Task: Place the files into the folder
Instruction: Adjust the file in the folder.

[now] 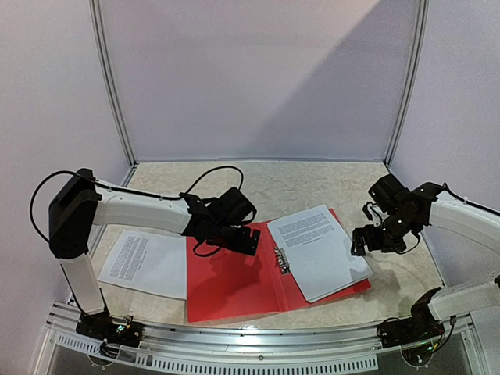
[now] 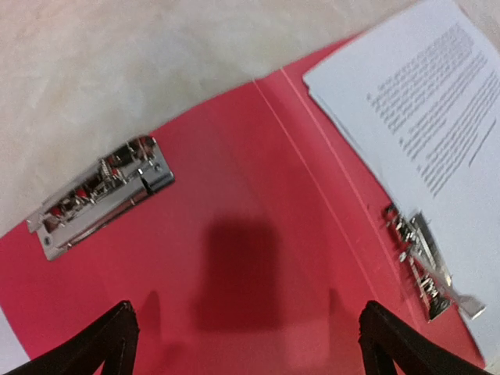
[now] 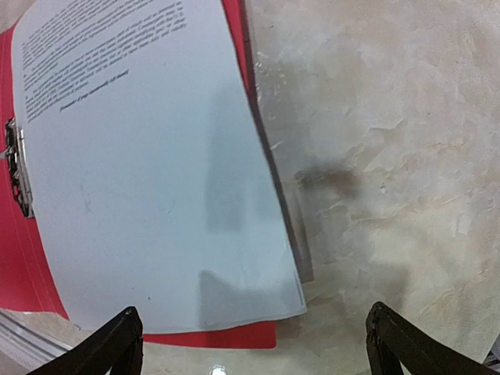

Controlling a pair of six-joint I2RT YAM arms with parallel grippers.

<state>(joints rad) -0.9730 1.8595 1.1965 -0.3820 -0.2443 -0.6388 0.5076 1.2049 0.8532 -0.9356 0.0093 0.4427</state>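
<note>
The red folder (image 1: pixel 226 291) lies open on the table. A stack of files (image 1: pixel 316 248) rests on its right cover, beside a metal clip (image 1: pixel 281 260) at the spine. One more printed sheet of the files (image 1: pixel 144 263) lies on the table left of the folder. My left gripper (image 1: pixel 248 238) hovers open over the bare left cover (image 2: pixel 250 156), with nothing between its fingers (image 2: pixel 117 340); a second clip (image 2: pixel 101 195) shows there. My right gripper (image 1: pixel 361 241) is open above the stack's outer corner (image 3: pixel 148 172), its fingers (image 3: pixel 391 340) holding nothing.
The marbled tabletop (image 1: pixel 312 183) is enclosed by white walls at the back and sides. An aluminium rail (image 1: pixel 258 348) runs along the near edge between the arm bases. A thin strip of red cover (image 3: pixel 234 337) pokes out under the stack.
</note>
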